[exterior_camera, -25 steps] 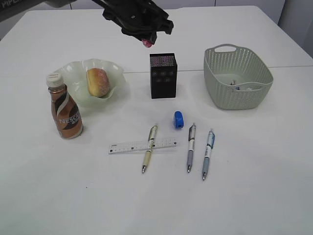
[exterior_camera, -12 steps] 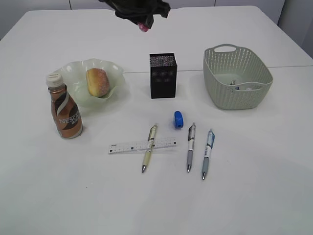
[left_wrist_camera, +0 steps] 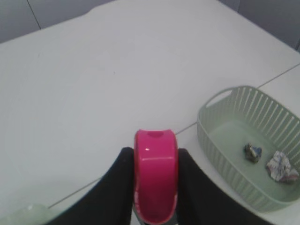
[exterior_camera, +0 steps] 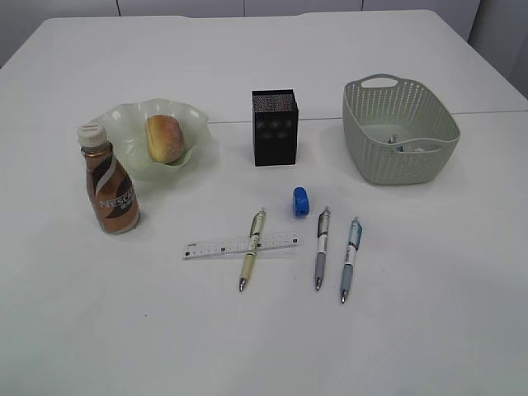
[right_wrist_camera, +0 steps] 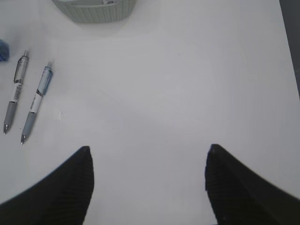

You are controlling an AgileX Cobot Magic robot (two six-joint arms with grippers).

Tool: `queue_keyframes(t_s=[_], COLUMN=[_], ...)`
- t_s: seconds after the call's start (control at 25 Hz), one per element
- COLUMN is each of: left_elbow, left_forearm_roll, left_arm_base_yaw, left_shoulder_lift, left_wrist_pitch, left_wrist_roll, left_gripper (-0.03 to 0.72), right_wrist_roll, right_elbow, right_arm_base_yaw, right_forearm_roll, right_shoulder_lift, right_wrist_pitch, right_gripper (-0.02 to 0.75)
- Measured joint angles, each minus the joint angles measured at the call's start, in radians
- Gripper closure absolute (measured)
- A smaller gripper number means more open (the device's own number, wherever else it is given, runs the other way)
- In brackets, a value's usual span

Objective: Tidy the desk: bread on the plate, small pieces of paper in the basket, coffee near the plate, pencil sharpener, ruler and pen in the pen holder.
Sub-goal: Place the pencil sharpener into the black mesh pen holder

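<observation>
In the exterior view neither gripper shows. The bread lies on the green plate, with the coffee bottle beside it. The black pen holder stands mid-table. A blue pencil sharpener, a ruler and three pens lie in front. In the left wrist view my left gripper is shut on a pink pencil sharpener, high above the table. Two paper pieces lie in the basket. My right gripper is open and empty over bare table.
The green basket stands at the back right. Two pens and the basket's edge show at the top left of the right wrist view. A seam runs across the table behind the holder.
The left arm with the pink sharpener rose and went out of the top of the exterior view. Nothing on the table moved.
</observation>
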Motion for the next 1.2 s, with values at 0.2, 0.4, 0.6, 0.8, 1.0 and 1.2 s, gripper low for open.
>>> queue_keyframes(t_s=[0.2,0.4,0.6,0.8,1.0,1.2], left_elbow=[0.022,0.114,0.228,0.310,0.436,0.539], left_forearm_roll=[0.000,0.000,0.004,0.005,0.005,-0.001], left_arm_base_yaw=[0.000,0.000,0.000,0.000,0.000,0.009], left_shoulder_lift=[-0.002,-0.002,-0.002,-0.002,-0.002,-0.002], left_wrist_pitch=[-0.192,-0.430,-0.618,-0.762,-0.944,-1.107], left_wrist_roll=[0.000,0.000,0.000,0.000,0.000,0.000], left_gripper=[0.522,0.522,0.522,0.522,0.521,0.521], right_wrist_roll=[0.000,0.000,0.000,0.000,0.000,0.000], right_elbow=[0.000,0.000,0.000,0.000,0.000,0.000], right_arm_base_yaw=[0.000,0.000,0.000,0.000,0.000,0.000], right_forearm_roll=[-0.008,-0.025,-0.036,-0.041,-0.048,-0.049], right_shoulder_lift=[0.000,0.000,0.000,0.000,0.000,0.000], right_wrist_pitch=[-0.013,-0.025,-0.026,-0.031,-0.034,-0.036], right_gripper=[0.164,0.164,0.164,0.164,0.164,0.164])
